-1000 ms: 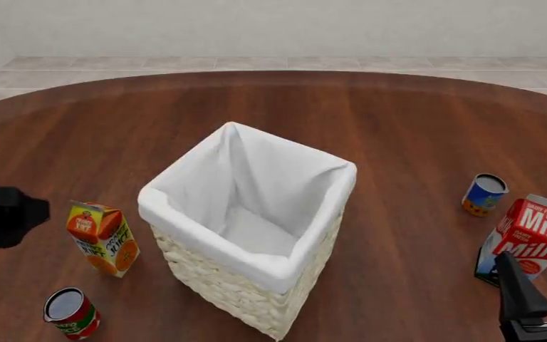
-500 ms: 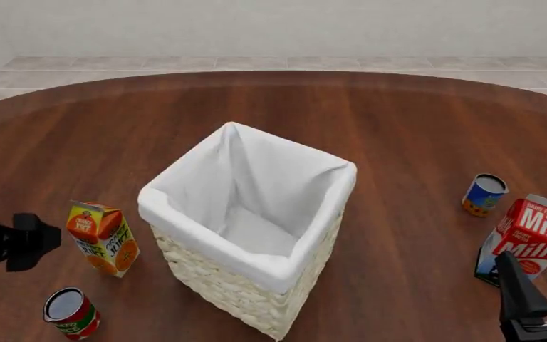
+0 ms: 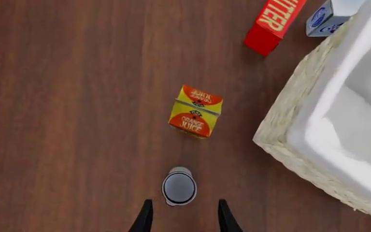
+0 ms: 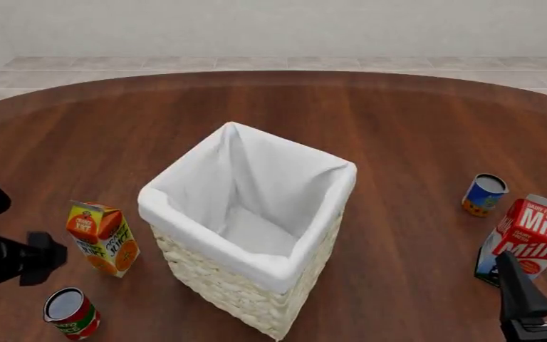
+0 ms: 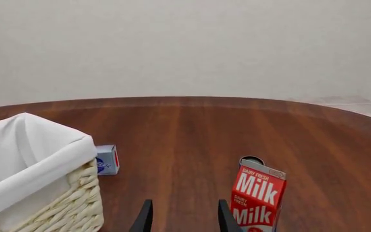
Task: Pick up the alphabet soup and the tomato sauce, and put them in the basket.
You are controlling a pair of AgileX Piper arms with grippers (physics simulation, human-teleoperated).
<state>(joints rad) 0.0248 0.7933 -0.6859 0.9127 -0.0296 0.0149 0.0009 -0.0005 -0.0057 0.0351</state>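
1. Far left of the front view: the left gripper [image 4: 36, 258] hangs above the wood table [image 4: 416, 128], its jaws spread wide with nothing between them.
2. Lower left corner: the tomato sauce [image 4: 71, 312] stands upright, just below the orange juice carton [image 4: 102, 238].
3. Centre: the basket [image 4: 254, 235] stands upright, lined in white.
4. Right: the alphabet soup [image 4: 484, 194] stands just above the milk carton [image 4: 527, 239].
5. Lower right corner: the right gripper [image 5: 181, 215] points level over the table, jaws parted and holding nothing.
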